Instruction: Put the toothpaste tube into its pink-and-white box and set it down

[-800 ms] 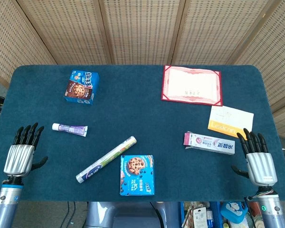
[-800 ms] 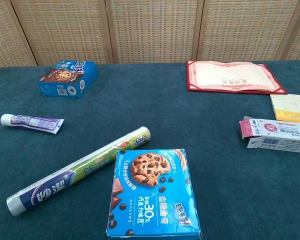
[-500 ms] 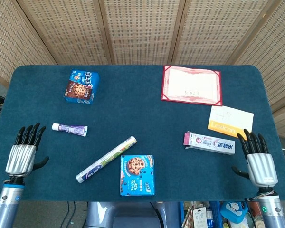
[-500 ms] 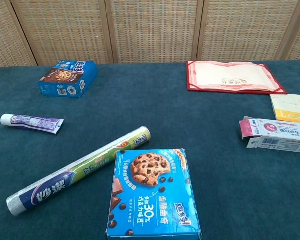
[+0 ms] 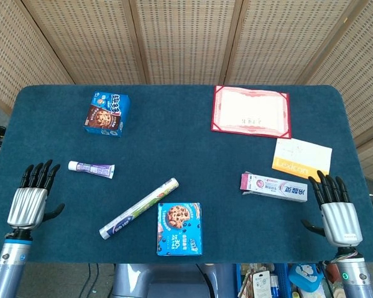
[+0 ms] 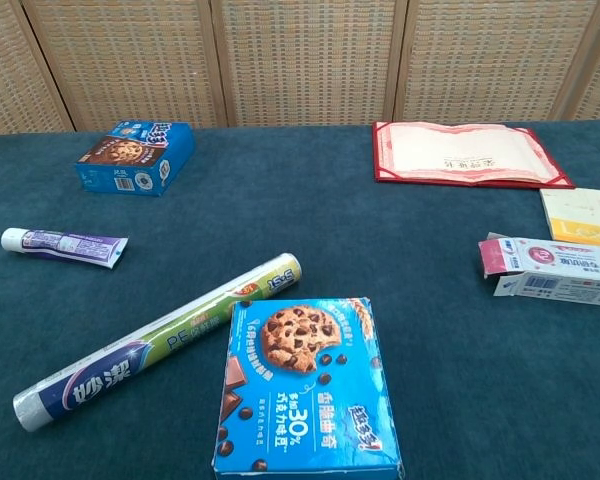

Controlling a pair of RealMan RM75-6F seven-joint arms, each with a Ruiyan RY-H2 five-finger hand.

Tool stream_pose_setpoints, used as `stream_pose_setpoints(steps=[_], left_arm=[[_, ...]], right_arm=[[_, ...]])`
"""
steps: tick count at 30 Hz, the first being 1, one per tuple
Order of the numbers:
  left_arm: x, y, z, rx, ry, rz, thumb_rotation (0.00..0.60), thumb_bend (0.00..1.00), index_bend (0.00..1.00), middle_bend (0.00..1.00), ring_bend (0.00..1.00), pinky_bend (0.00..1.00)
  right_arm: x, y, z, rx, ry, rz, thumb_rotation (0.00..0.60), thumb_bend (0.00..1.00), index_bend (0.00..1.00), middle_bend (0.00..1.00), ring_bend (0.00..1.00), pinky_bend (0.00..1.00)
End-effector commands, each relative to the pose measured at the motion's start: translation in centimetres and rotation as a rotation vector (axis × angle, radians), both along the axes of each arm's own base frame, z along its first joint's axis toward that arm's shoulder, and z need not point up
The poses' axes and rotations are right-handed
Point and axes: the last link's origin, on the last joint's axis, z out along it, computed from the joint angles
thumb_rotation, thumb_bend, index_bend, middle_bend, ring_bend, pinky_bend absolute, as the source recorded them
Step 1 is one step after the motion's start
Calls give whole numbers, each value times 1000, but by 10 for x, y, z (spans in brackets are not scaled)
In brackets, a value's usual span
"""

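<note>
The toothpaste tube [image 5: 91, 168] [image 6: 64, 245], white with a purple label, lies flat on the left part of the blue table. Its pink-and-white box [image 5: 274, 186] [image 6: 552, 266] lies on the right side with the left end flap open. My left hand [image 5: 30, 202] hovers at the front left corner, palm down, fingers spread, a short way left of the tube. Near the front right corner my right hand [image 5: 337, 209] is also spread and holds nothing, just right of the box. Neither hand appears in the chest view.
A roll of plastic wrap [image 5: 139, 208] and a blue cookie box [image 5: 179, 228] lie at front centre. Another blue cookie box [image 5: 107, 113] stands at back left. A red-bordered certificate [image 5: 251, 111] and a yellow-white card [image 5: 301, 159] lie at back right.
Both hands have stayed almost exactly where they were. No object has moved.
</note>
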Motion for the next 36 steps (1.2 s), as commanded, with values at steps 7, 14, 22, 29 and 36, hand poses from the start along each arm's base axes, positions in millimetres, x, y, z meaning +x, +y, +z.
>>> stream_pose_setpoints(steps=[7, 14, 22, 29, 36], left_arm=[[1, -1, 0, 1, -1, -3, 600, 233, 0, 0, 0, 0], [1, 3, -1, -6, 1, 2, 600, 232, 0, 0, 0, 0], [4, 47, 2, -16, 60, -29, 600, 239, 29, 0, 0, 0], [-5, 88, -2, -106, 111, 19, 600, 239, 164, 0, 0, 2], [-12, 118, 2, -136, 159, 61, 600, 239, 231, 19, 0, 36]], right_arm=[[0, 0, -3, 17, -2, -2, 600, 87, 10, 0, 0, 0], [1, 0, -6, 23, -2, 4, 600, 88, 10, 0, 0, 0], [4, 1, -12, 36, 3, 9, 600, 87, 10, 0, 0, 0], [6, 1, -15, 42, 3, 16, 600, 87, 10, 0, 0, 0], [7, 0, -17, 42, 2, 20, 600, 87, 10, 0, 0, 0]])
